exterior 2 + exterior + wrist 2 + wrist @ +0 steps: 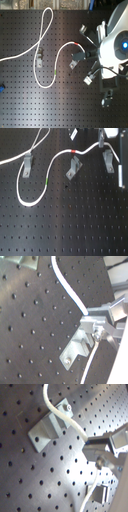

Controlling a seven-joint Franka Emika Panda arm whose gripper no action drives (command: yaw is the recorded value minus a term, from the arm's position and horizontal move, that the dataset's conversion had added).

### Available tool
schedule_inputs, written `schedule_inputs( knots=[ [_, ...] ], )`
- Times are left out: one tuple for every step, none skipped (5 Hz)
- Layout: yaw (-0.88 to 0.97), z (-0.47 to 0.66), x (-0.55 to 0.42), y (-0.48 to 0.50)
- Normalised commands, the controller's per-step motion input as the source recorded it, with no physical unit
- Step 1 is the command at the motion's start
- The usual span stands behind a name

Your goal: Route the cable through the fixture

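Long thin white flexible cable with red band and green band loops across black perforated board, past grey metal clip fixtures, middle, right. Metal gripper pinches cable, jaws nearly closed.

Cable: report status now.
Gripper shut on cable near its red band. Cable passes behind middle bracket, loops around left bracket. Nothing blocking right bracket.
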Motion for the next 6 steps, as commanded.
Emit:
schedule_inputs(
  knots=[
    [0.0,0.02,0.0,0.0],
    [0.02,0.52,-0.157,-0.009],
    [0.0,0.01,0.0,0.0],
    [0.01,0.07,0.001,0.001],
    [-0.07,0.23,0.029,-0.297],
    [-0.09,0.3,0.034,-0.432]
  ],
)
